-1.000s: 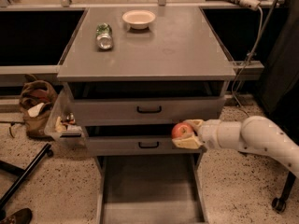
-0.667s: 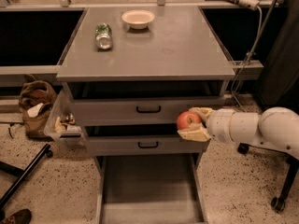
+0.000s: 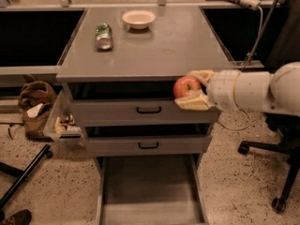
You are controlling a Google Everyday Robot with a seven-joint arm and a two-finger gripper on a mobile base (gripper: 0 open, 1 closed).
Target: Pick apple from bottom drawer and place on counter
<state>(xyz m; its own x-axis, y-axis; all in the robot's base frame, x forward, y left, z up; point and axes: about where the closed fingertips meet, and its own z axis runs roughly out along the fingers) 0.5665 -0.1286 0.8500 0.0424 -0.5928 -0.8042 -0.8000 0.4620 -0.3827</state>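
A speckled terrazzo floor (image 3: 234, 172) runs under a grey drawer cabinet that fills the middle of the camera view, with dark recesses to either side of it. The counter (image 3: 159, 48) is a flat grey top. A white bowl (image 3: 138, 18) sits near its far edge at about 12 o'clock, and a green-labelled can (image 3: 103, 35) lies on its side at about 10 o'clock, well apart from the bowl.

Below the counter, two shallow drawers stand slightly pulled out: the upper drawer (image 3: 117, 111) and the middle drawer (image 3: 117, 146), each with a black handle. The bottom drawer (image 3: 149, 191) is pulled far out toward 6 o'clock, showing a plain grey floor and side walls.

The white arm (image 3: 253, 90) reaches in from 3 o'clock. Its gripper (image 3: 190, 89) sits at the counter's front right corner, about 4 o'clock of the top, level with the counter's edge and in front of the upper drawer's right end. The pincer is closed onto the apple (image 3: 185, 86) — one pale finger over the top, the other beneath it — so the red fruit is held in the air, just above the height of the counter surface and well above the bottom drawer.

At 9 o'clock a brown bag (image 3: 33, 108) slumps on the floor beside a clear bin (image 3: 63, 125) hung at the cabinet's left side. A chair base (image 3: 281, 182) stands at 4 o'clock, and a black pole (image 3: 23, 172) lies at 8 o'clock.
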